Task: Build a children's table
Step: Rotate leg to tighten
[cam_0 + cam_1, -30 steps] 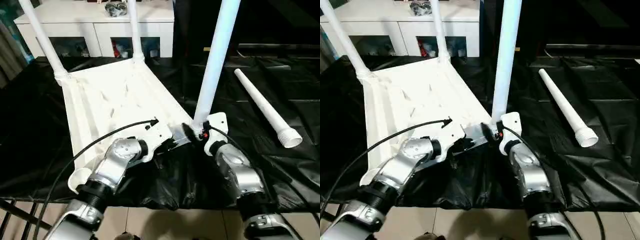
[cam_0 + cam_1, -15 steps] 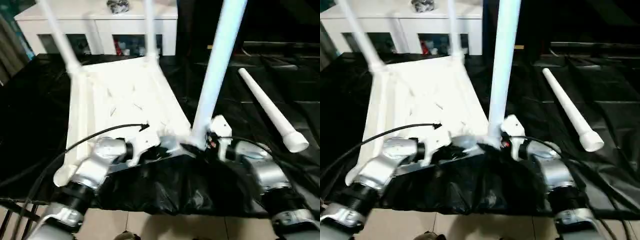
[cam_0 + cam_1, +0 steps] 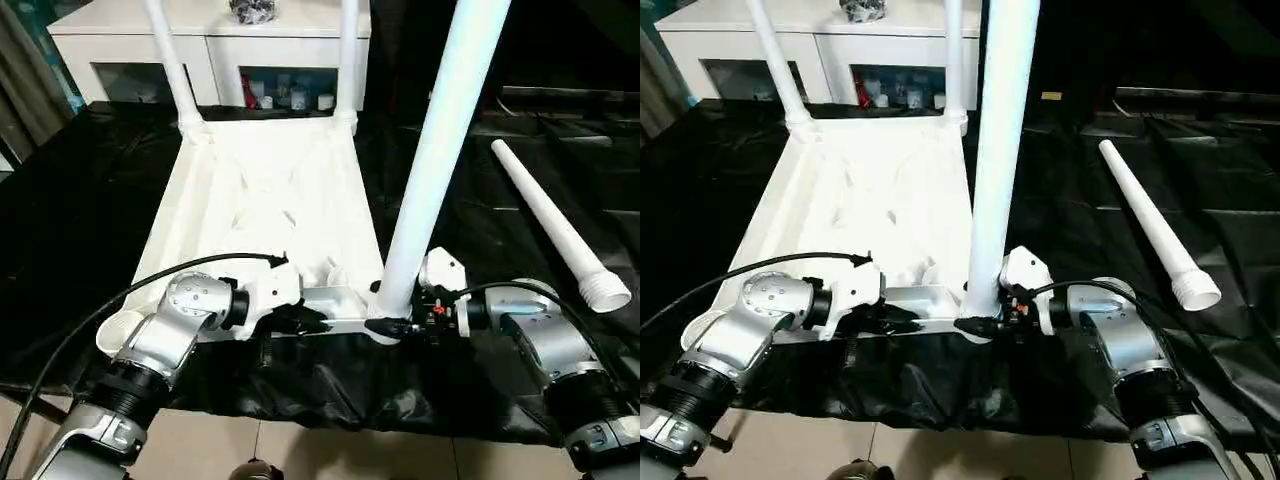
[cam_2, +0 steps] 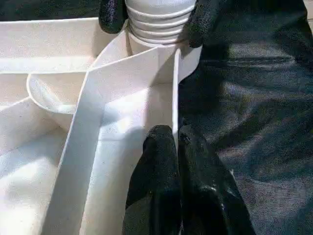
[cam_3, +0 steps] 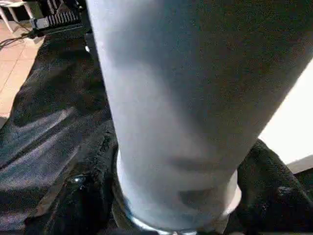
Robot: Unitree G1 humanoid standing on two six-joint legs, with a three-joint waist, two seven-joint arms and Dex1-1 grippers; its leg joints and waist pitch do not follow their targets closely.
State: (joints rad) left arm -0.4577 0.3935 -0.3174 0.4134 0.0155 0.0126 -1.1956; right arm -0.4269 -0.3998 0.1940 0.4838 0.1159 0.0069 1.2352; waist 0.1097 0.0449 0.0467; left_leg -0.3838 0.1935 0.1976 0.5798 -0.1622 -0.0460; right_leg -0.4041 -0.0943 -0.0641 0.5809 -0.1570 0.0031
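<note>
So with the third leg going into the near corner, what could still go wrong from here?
1. The ribbed end of the near leg still shows above its corner socket in the left wrist view, so it may not be fully seated and could lean or pop out.
2. The left gripper pinches only the tabletop rim; the top might slide on the black sheet.
3. The loose leg lies far to the right, an awkward reach.

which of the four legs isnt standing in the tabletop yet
The loose leg lying flat on the black cloth at the robot's right; the other three stand upright in corner sockets.
</note>
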